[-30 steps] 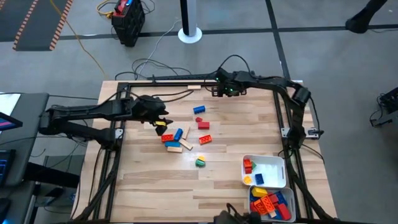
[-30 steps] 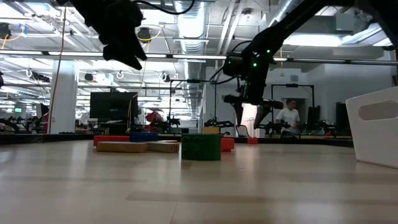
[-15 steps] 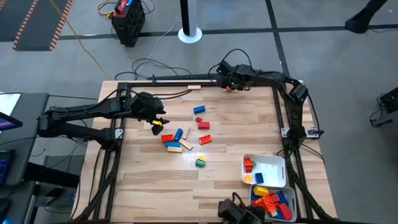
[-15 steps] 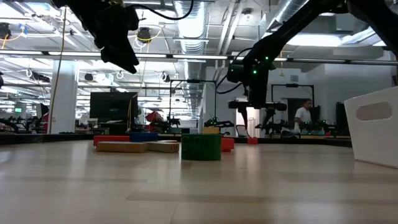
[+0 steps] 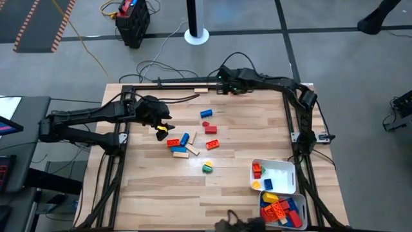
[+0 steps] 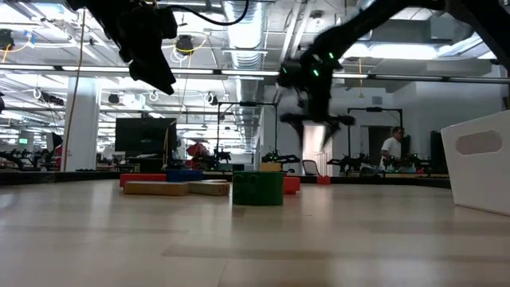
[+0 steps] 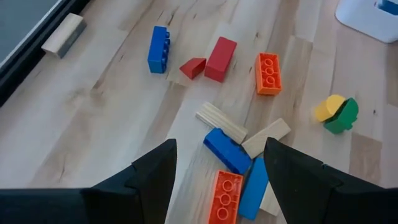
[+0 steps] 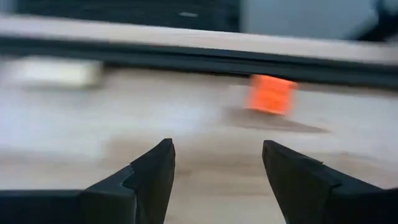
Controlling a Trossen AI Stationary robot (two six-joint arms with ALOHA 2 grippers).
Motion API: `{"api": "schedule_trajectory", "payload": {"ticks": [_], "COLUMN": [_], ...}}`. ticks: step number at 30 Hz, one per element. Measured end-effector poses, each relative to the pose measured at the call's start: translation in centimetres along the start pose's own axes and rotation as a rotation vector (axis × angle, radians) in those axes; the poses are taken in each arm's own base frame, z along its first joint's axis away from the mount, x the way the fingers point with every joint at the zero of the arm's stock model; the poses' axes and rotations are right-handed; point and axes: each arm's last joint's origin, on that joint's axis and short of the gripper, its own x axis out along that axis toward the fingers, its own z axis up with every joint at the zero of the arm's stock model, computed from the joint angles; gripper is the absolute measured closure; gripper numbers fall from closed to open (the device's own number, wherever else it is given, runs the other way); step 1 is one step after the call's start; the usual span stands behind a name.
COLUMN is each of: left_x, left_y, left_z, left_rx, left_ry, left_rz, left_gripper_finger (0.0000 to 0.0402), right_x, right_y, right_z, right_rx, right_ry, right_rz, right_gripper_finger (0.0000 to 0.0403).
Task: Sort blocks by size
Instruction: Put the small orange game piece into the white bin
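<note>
Loose blocks lie flat on the wooden table (image 5: 154, 187): a blue one (image 5: 205, 113), red ones (image 5: 210, 129), an orange one (image 5: 212, 144), a heap of blue, orange and tan ones (image 5: 180, 145), and a green and yellow pair (image 5: 207, 167). My left gripper (image 5: 166, 131) hovers open above the heap's left side; its wrist view shows the heap (image 7: 239, 165) past its empty fingers. My right gripper (image 5: 226, 87) hangs open and empty over the table's far edge, near a small orange block (image 8: 272, 93) and a tan block (image 8: 56, 71).
Two white trays stand at the near right corner: one (image 5: 283, 169) holds a few blocks, the other (image 5: 300, 207) is filled with several. A dark rail (image 5: 180, 82) runs along the far edge. Bare wood lies at the table's near left.
My right gripper has risen and gone toward the table's far edge and a little left, staying open. The blocks on the table have not moved.
</note>
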Motion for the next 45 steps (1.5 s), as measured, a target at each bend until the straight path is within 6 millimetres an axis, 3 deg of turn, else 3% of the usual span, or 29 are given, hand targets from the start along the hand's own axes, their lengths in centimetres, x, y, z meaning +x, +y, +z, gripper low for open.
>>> {"api": "schedule_trajectory", "payload": {"ticks": [4,12,16,32,38,45], "left_x": [0.0,0.0,-0.1,-2.0,-2.0,-2.0], "left_y": [0.4,0.6,0.6,0.7,0.7,0.7], "left_z": [0.0,0.0,-0.3,-0.6,-0.6,-0.7], "left_rx": [-0.018,-0.029,-0.041,-0.029,-0.021,-0.021], "left_ry": [0.002,0.009,0.034,-0.009,-0.004,0.007], "left_rz": [-0.009,-0.042,-0.04,-0.009,-0.009,-0.01], "left_gripper_finger": [0.0168,0.0168,0.0168,0.0168,0.0168,0.0168], "right_x": [-0.7,3.4,5.1,6.4,7.9,7.8], "right_y": [2.3,1.8,1.3,-1.4,-1.3,-0.7], "right_z": [0.4,3.1,3.5,6.0,5.0,4.4], "right_rx": [-0.177,-0.416,-0.412,-0.239,-0.267,-0.338], "right_ry": [0.005,0.173,0.24,0.303,0.38,0.381], "right_rz": [0.012,-0.208,-0.219,-0.137,-0.131,-0.132], "right_gripper_finger": [0.0133,0.0133,0.0133,0.0133,0.0133,0.0133]}}
